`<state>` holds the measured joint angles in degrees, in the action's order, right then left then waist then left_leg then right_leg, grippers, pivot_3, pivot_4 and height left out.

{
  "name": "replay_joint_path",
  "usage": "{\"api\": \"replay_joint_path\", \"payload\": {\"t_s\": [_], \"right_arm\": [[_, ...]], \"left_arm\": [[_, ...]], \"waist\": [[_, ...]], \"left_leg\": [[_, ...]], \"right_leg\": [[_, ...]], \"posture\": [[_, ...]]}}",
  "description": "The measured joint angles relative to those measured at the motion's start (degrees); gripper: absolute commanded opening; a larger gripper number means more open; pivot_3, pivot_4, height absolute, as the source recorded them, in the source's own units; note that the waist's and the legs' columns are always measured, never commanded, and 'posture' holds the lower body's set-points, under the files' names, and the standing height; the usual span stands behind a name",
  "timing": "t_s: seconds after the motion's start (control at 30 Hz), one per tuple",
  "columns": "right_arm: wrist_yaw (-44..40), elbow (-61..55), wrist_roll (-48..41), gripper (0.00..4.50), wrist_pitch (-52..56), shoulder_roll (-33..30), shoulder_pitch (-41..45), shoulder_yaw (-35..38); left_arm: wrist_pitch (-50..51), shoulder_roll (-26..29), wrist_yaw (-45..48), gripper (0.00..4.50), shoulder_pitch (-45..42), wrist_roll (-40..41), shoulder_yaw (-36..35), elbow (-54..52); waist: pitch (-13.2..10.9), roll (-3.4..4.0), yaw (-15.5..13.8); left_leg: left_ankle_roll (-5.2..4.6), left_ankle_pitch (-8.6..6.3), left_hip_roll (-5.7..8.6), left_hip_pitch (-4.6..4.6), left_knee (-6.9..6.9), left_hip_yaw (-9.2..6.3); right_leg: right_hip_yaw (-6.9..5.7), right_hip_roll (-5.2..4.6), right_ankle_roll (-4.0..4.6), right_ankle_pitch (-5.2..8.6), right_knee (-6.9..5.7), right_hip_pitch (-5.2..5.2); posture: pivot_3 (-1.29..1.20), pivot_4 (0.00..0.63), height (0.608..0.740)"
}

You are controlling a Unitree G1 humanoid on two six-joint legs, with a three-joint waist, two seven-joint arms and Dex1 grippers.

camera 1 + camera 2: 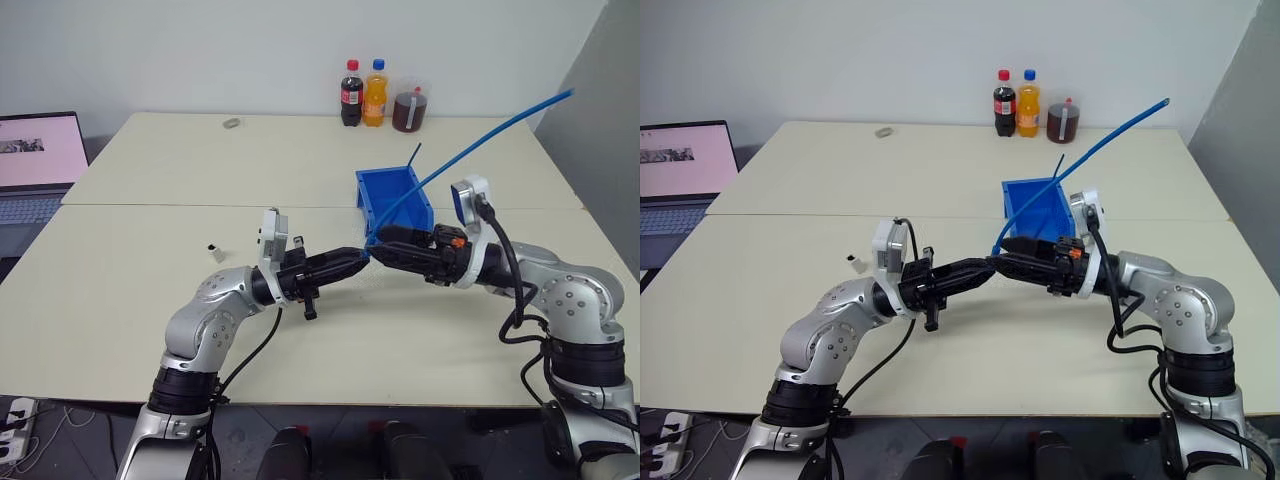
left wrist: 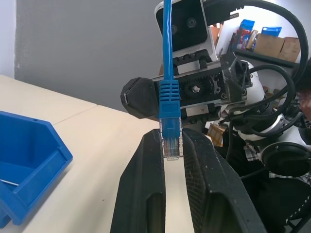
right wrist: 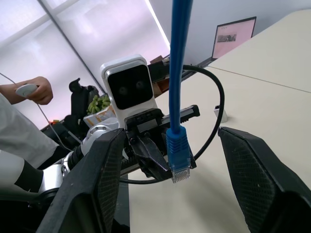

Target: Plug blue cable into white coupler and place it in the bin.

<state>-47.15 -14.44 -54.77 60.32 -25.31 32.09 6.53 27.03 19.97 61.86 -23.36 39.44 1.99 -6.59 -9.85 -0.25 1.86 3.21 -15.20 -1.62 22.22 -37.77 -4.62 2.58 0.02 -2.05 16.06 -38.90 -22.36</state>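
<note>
- The worktop (image 1: 300,170) carries the bin (image 1: 394,200) in front of the robot's right arm, well apart from the white coupler (image 1: 215,251), which lies alone near the left arm.
- The blue cable (image 1: 480,140) arcs up and away to the right over the bin; its plug end (image 2: 170,133) is pinched between the closed fingers of the left gripper (image 2: 171,150).
- The right gripper (image 3: 170,160) faces it with fingers spread wide, holding nothing; the plug hangs between them.
- My judgement: this is a handover or regrip. The right fingers should close on the moulded boot behind the plug, leaving the clear tip free, before the left lets go to fetch the coupler.
- Two soft-drink bottles (image 1: 363,95) and a dark jar stand at the far edge; their labels are too small to read, as is the laptop (image 1: 40,150) screen.
</note>
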Motion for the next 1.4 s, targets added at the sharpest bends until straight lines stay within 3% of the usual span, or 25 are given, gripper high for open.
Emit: {"api": "replay_joint_path", "payload": {"t_s": [0.47,0.7,1.3,1.4], "right_arm": [[1.0,1.0,-2.2,3.23,0.0,1.5,0.4,-0.1],[1.2,0.6,-3.5,1.80,0.2,1.5,0.4,-0.1],[2.5,-1.0,-5.0,1.79,0.2,0.9,0.4,-0.9],[2.7,-0.8,-5.0,1.33,0.2,0.9,0.4,-0.9]], "left_arm": [[4.1,0.5,1.3,0.25,-0.7,2.5,0.1,-1.3],[5.1,0.4,1.2,0.25,-1.7,3.5,-0.1,-1.8],[6.3,0.4,0.3,0.25,-2.1,5.8,-1.8,-1.8],[6.4,0.4,0.4,0.25,-2.2,5.9,-1.8,-1.8]], "waist": [[-0.1,0.01,0.0],[-0.2,0.01,0.0],[-0.2,-0.01,0.0],[-0.2,-0.01,0.0]], "left_leg": [[0.00,0.00,0.00,0.01,0.03,0.00],[0.00,0.00,-0.01,0.02,0.05,0.01],[0.00,0.00,-0.02,0.43,0.08,0.01],[0.01,0.00,-0.02,0.66,0.07,0.02]], "right_leg": [[0.00,0.00,-0.01,0.01,0.03,-0.01],[0.00,0.01,0.00,0.01,0.04,-0.03],[0.01,0.01,0.00,0.01,0.07,-0.43],[0.03,0.01,0.01,0.00,0.01,-0.72]], "posture": [[0.00,0.150,0.740],[0.00,0.150,0.740],[0.00,0.150,0.740],[0.00,0.150,0.740]]}}
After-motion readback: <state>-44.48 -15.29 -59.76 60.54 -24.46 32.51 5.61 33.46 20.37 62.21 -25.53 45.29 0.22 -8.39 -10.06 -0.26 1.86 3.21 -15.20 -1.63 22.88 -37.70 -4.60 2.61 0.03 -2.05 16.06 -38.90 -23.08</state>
